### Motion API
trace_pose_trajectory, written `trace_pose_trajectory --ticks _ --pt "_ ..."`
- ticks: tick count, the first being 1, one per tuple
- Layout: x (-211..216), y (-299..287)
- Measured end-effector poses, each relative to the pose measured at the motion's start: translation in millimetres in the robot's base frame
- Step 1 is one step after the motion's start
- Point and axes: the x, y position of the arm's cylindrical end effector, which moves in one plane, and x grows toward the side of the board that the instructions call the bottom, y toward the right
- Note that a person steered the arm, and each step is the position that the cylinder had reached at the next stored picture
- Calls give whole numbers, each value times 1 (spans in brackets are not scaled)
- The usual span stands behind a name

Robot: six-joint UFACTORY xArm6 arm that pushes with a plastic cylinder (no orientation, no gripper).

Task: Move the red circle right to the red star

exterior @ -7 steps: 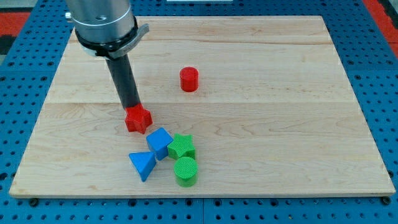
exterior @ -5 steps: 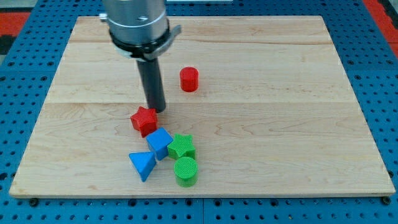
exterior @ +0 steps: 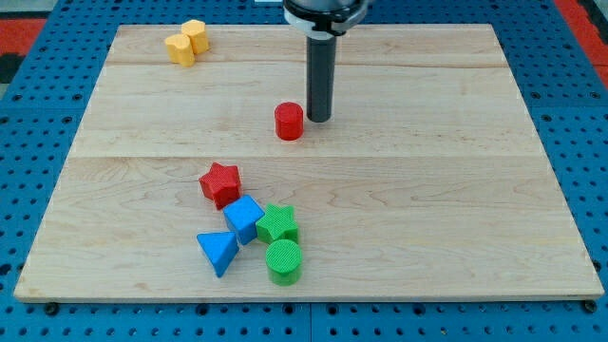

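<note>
The red circle [exterior: 289,122] stands a little above the board's middle. The red star [exterior: 220,183] lies below it and to the left, just above a cluster of blue and green blocks. My tip [exterior: 319,119] rests on the board just to the right of the red circle, very close to it, slightly higher in the view. The rod rises straight up to the arm at the view's top edge.
A blue cube [exterior: 244,218], a blue triangle [exterior: 219,251], a green star [exterior: 277,224] and a green circle [exterior: 283,261] cluster below the red star. Two yellow blocks [exterior: 186,42] sit at the board's top left. The wooden board [exterior: 456,190] lies on a blue pegboard.
My tip has moved from beside the red star up and to the right, to the red circle's right side. The red star was nudged slightly right and down. The yellow blocks are now uncovered.
</note>
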Motion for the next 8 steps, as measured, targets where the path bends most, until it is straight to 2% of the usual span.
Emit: trace_pose_trajectory --ticks 1,2,3,4,6,7,8 --pt "49 -24" --pt "46 -39" --pt "2 -26" --pt "-20 -63" --pt "-96 -82" --pt "-77 -137" --pt "-39 -91"
